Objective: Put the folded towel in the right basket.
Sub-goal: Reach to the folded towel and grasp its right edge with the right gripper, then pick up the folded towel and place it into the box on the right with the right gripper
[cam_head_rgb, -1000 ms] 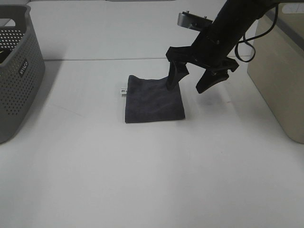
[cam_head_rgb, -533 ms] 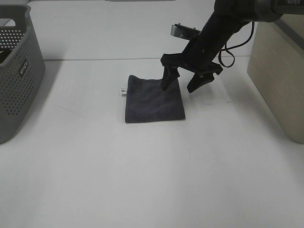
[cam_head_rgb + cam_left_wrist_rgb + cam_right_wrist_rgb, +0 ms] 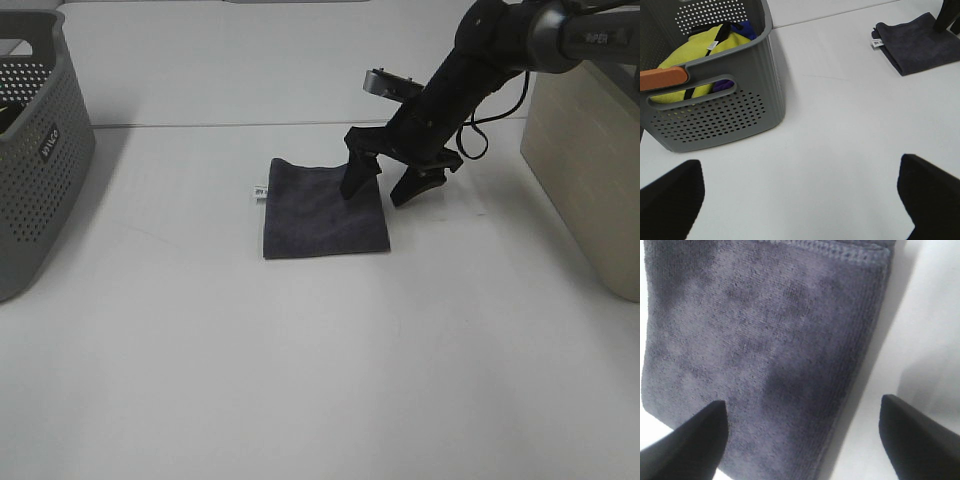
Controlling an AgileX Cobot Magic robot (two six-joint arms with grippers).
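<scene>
The folded dark grey towel (image 3: 320,210) lies flat on the white table, a small white tag at its left edge. My right gripper (image 3: 379,192) is open and low at the towel's far right edge, one finger over the towel and one over the table beside it. In the right wrist view the towel (image 3: 760,350) fills the frame between the gripper's (image 3: 805,440) open fingers. The beige right basket (image 3: 585,150) stands at the right edge. My left gripper (image 3: 800,200) is open and empty above the table, and the towel (image 3: 920,42) lies far off from it.
A grey perforated basket (image 3: 40,150) stands at the far left; the left wrist view shows its wall (image 3: 725,110) and yellow and purple cloths inside. A table seam runs across behind the towel.
My right gripper has come down and toward the towel, from above its right side to low over its right edge. The towel has not moved.
</scene>
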